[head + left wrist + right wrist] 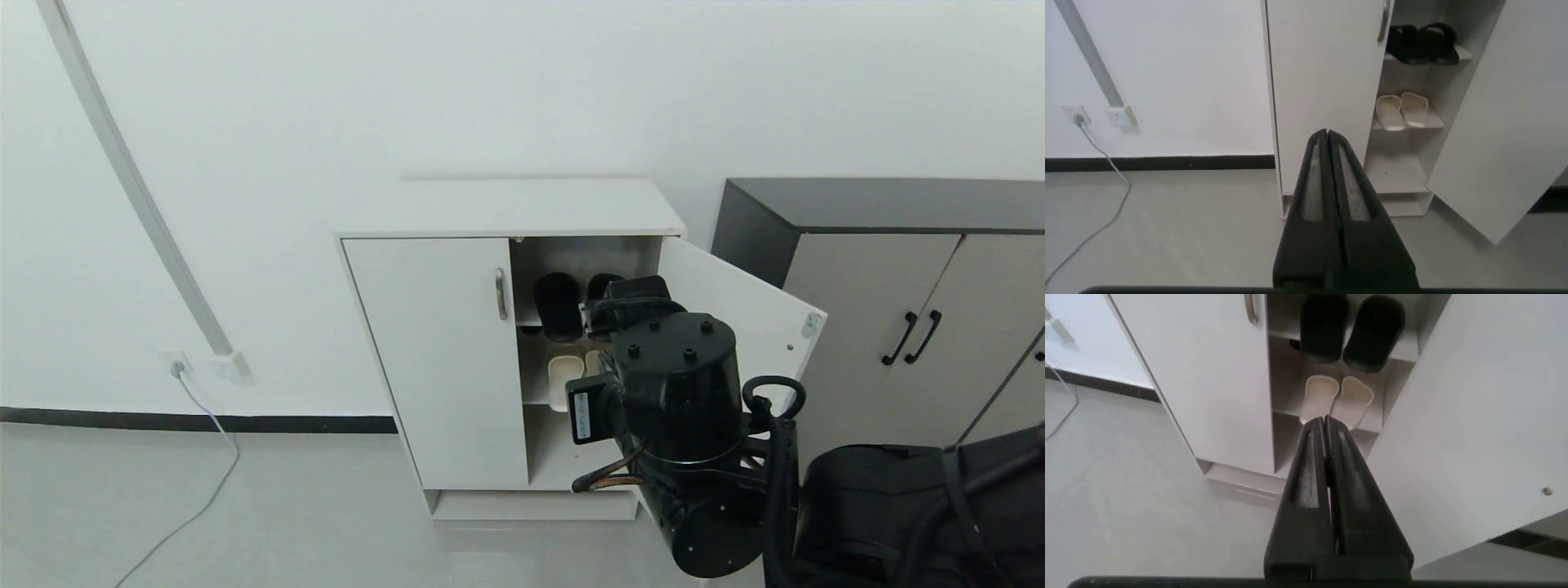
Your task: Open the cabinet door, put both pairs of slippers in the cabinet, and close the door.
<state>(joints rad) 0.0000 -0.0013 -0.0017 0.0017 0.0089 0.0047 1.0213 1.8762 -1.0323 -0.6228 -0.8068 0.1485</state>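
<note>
We are holding the right gripper [1325, 425] and the left gripper [1327, 139] with jaws closed and empty, since the black slippers [1372, 333] and the white slippers [1354, 398] are already lying on the cabinet [506, 208] shelves. We are judging that only the open door [1486, 416] is waiting to be closed.

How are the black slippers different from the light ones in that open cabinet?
Colour: the black slippers are dark, the cream slippers pale.
Place: the black slippers sit higher in the cabinet, the cream slippers one level below them.
Shared: each pair lies side by side in the part of the cabinet left uncovered by the open door.
</note>
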